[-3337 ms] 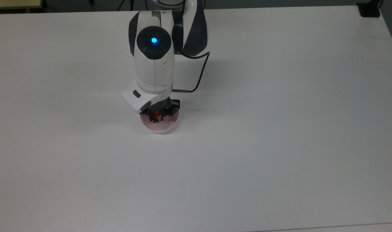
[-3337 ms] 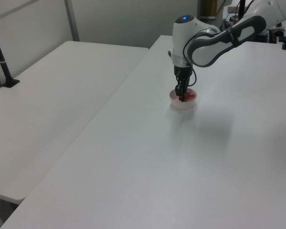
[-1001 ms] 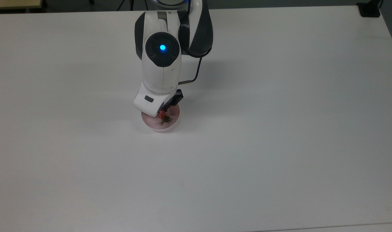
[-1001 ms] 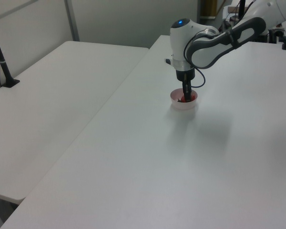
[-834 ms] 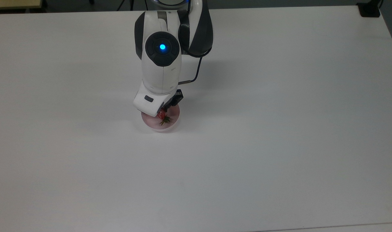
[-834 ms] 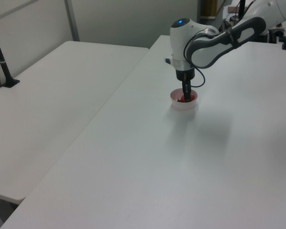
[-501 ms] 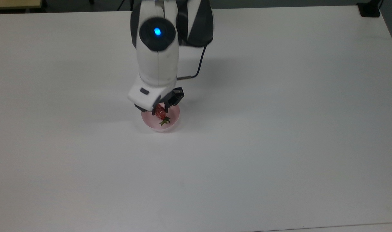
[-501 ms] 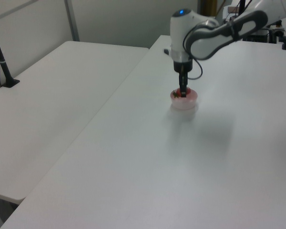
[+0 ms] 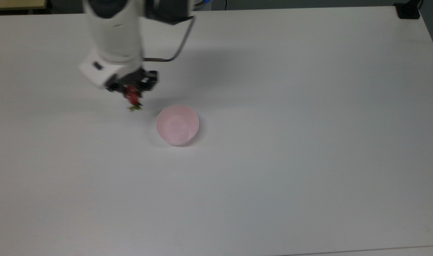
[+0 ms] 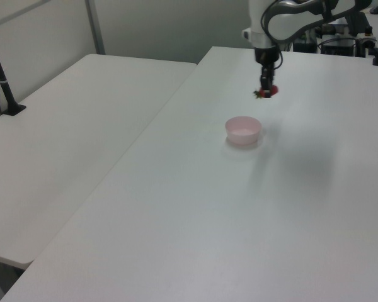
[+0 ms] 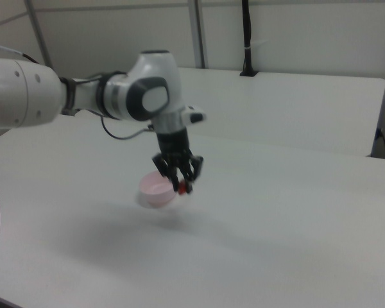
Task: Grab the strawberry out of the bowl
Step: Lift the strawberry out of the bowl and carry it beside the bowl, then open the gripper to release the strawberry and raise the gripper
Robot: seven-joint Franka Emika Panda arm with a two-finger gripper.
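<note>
The pale pink bowl (image 9: 177, 124) (image 10: 243, 130) (image 11: 156, 190) stands on the white table with nothing inside it. My gripper (image 9: 132, 93) (image 10: 266, 88) (image 11: 181, 182) hangs well above the table, up and to the top view's left of the bowl, shut on the red strawberry (image 9: 132, 96) (image 10: 268, 92) (image 11: 181, 188). The strawberry's green leafy cap (image 9: 135, 106) sticks out sideways from the fingertips.
The white table (image 9: 273, 170) stretches wide around the bowl. A second white table (image 10: 69, 126) adjoins it on the left view's left, with a black post (image 10: 0, 69) clamped to it. A black block (image 9: 408, 10) sits at the top view's far right corner.
The gripper has lifted the strawberry out of the bowl and carried it up and to the top view's left. The bowl has not moved and now holds nothing.
</note>
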